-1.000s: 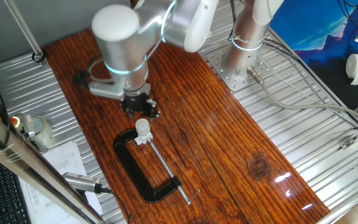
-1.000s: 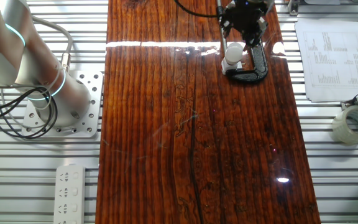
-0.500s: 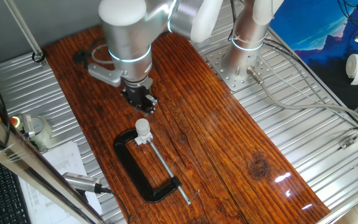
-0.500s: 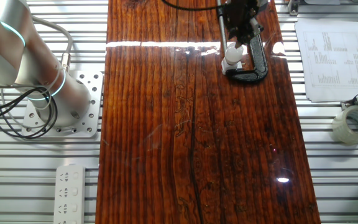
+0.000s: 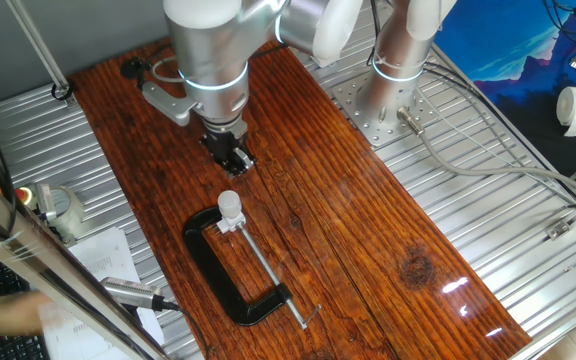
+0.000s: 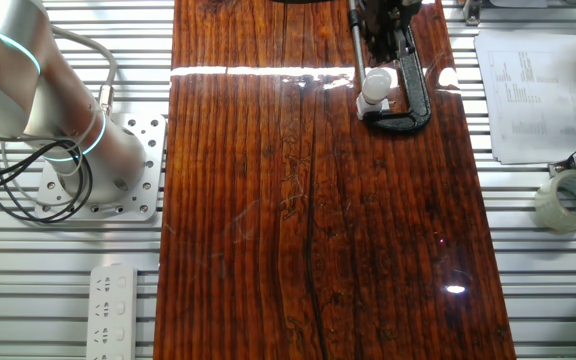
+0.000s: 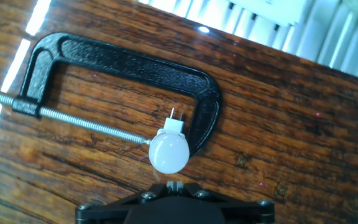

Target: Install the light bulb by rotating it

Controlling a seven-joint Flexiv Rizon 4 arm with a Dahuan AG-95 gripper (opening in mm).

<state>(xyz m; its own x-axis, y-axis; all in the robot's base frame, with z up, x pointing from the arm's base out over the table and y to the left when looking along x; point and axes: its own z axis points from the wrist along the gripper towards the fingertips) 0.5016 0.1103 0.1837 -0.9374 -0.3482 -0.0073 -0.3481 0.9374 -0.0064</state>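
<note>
bulb [image 5: 230,205] upright, one only, long axis vertical, rounded head up, seated in small white socket [image 7: 174,126] held by clamp screw. sits centre-left of one fixed view, lower centre of hand view [image 7: 168,152]. gripper [image 5: 230,158] above and just beyond bulb, apart, not touching; finger spacing cannot tell. one black c-clamp [image 5: 213,272] flat on table [image 6: 308,200].

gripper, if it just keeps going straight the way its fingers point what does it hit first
Most likely the light bulb: in the hand view its rounded head sits just ahead of the gripper. Depth is unclear; the gripper may pass slightly beside it onto the wooden table.
</note>
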